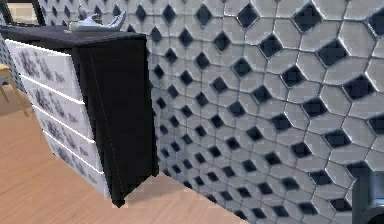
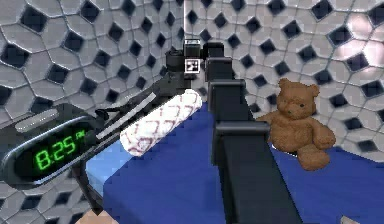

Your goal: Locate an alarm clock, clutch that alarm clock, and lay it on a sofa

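Note:
A black alarm clock [image 2: 45, 150] with green digits hangs in the arm side view's left, with only the patterned wall behind and below it. The dark arm bar [image 2: 235, 130] rises from the bottom edge to the white marker squares [image 2: 191, 66]. From there the thin fingers of my gripper [image 2: 98, 133] slant down to the left and end at the clock. The gripper holds the alarm clock, clear of the bed.
Under the arm lies a bed with a blue cover [image 2: 180, 180], a white patterned bolster [image 2: 160, 122] and a brown teddy bear [image 2: 296, 120]. The forward view shows a black dresser [image 1: 90, 105] with white drawers, grey items on top, the patterned wall [image 1: 270, 100] close ahead, and wooden floor [image 1: 30, 180].

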